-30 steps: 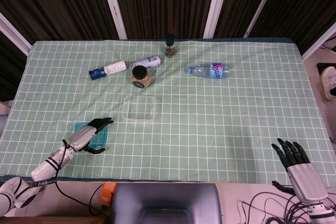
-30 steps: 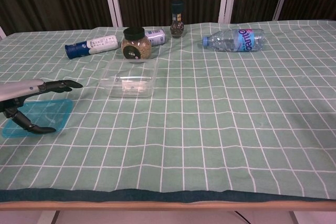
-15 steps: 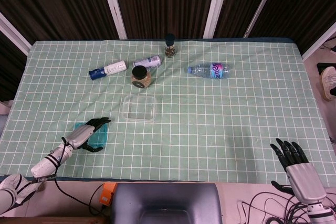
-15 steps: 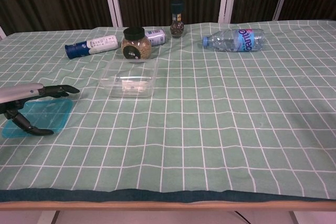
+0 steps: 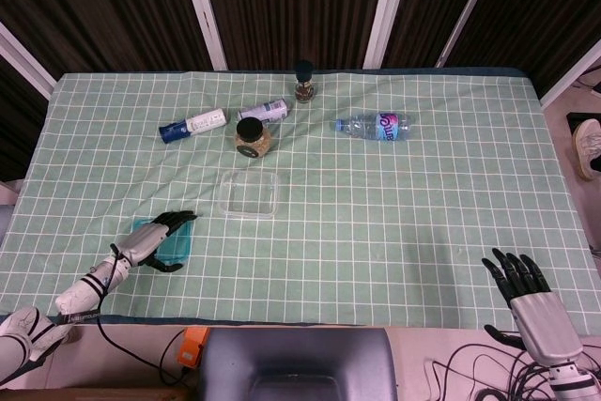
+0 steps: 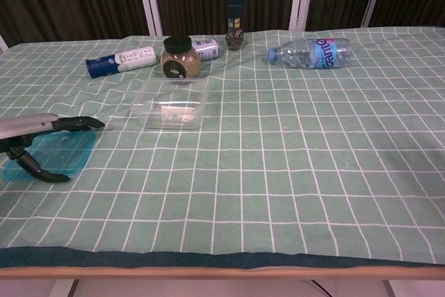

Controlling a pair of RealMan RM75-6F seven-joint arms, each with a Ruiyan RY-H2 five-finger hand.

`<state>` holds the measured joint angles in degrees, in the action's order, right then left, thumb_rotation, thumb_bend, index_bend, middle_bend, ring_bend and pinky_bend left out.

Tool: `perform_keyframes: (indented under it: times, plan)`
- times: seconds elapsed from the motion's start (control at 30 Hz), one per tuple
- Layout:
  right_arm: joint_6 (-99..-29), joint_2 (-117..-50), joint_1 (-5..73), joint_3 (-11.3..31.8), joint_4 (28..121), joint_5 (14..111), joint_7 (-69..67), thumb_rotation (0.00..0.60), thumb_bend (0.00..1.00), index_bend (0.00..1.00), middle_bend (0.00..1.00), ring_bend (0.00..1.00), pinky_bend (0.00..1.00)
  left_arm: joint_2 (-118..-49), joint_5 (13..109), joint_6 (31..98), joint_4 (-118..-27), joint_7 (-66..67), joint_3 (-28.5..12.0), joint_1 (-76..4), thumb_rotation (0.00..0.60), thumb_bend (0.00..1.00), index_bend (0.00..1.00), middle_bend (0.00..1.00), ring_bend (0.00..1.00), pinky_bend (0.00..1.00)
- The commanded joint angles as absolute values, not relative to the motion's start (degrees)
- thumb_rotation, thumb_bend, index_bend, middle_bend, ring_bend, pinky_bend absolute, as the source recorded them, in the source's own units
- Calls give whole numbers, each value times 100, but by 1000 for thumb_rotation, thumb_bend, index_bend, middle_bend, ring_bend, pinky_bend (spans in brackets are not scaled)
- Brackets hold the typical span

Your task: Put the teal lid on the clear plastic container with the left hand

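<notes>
The left hand (image 5: 150, 239) reaches low over the teal lid (image 5: 177, 242), its fingers (image 6: 80, 123) stretched out long and nearly flat above the lid's top, the thumb hooked down beside the near edge. From the chest view the fingers seem to float just over the lid; whether any tip touches it I cannot tell. Nothing is gripped. The forearm runs back toward seven o'clock, off the table's near edge.

The lid lies flat on the green checked tablecloth (image 5: 394, 213) at about eight o'clock from the table's middle. The clear plastic container (image 5: 251, 194) sits open, up toward one o'clock from the lid, apart from it.

The right hand (image 5: 522, 290) hangs off the table at five o'clock, fingers spread and pointing up, holding nothing.

Farther back, at about eleven o'clock, stand a jar with a black cap (image 5: 252, 136), a blue-and-white bottle (image 5: 192, 125) lying down, a small can (image 5: 265, 111) on its side, and a dark-capped grinder (image 5: 303, 81). A water bottle (image 5: 374, 126) lies toward one o'clock. Dark slatted panels with white posts back the table.
</notes>
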<state>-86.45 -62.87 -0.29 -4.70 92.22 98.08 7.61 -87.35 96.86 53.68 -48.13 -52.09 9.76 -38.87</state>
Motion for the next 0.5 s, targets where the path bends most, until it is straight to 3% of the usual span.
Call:
perform_keyframes:
  times: [0.03,0.5]
  plan:
    - [-8652,-6286,-32,-469,9224,9806,763,600,217,0,0,0,0,-8708,9680,5358,-4855,-5264,986,-3914,600,204,0,0,0,0]
    - [-8645,-6288,-28,-469,9223,9789,767,600,217,0,0,0,0,-8584,9630,4847,-5014,-5566,1159,-4140,600,216,0,0,0,0]
